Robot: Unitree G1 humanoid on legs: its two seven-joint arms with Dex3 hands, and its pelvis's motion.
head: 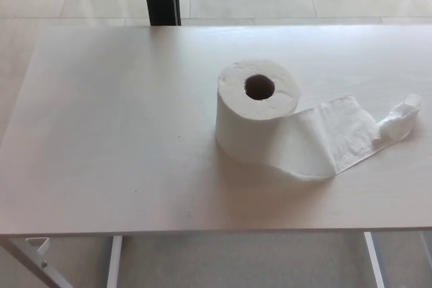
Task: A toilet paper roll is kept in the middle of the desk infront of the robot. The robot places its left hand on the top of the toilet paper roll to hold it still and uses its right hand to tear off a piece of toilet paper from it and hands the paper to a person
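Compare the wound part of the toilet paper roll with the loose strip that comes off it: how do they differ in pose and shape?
The toilet paper roll stands upright on its end, its core hole facing up; the loose strip lies flat on the desk, trailing toward the robot's right. The roll is a thick, smooth cylinder; the strip is thin and wrinkled, with a crumpled, twisted end. Both are white paper and still joined.
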